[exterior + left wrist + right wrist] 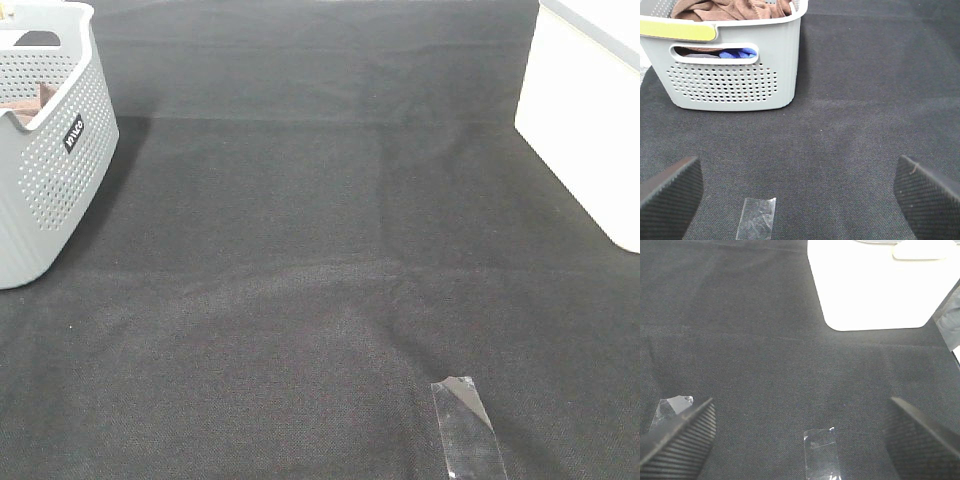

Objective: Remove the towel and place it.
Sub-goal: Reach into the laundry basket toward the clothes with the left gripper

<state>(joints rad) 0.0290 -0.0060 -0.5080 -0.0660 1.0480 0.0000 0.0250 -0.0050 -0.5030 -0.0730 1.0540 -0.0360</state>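
The brown fuzzy towel (732, 9) is bunched up inside the grey perforated basket (730, 82). In the exterior high view the basket (45, 180) stands at the far left and only a sliver of the towel (30, 108) shows over its rim. My left gripper (797, 192) is open over the black mat, a short way from the basket's side, with nothing between its fingers. My right gripper (797, 437) is open too, over bare mat near a white block. Neither gripper appears in the exterior high view.
A blue item (737, 53) shows through the basket's handle slot. A yellow-green handle (677, 30) sits on the basket rim. A white block (585, 120) stands at the right edge. Strips of clear tape (468, 425) lie on the black mat (300, 250).
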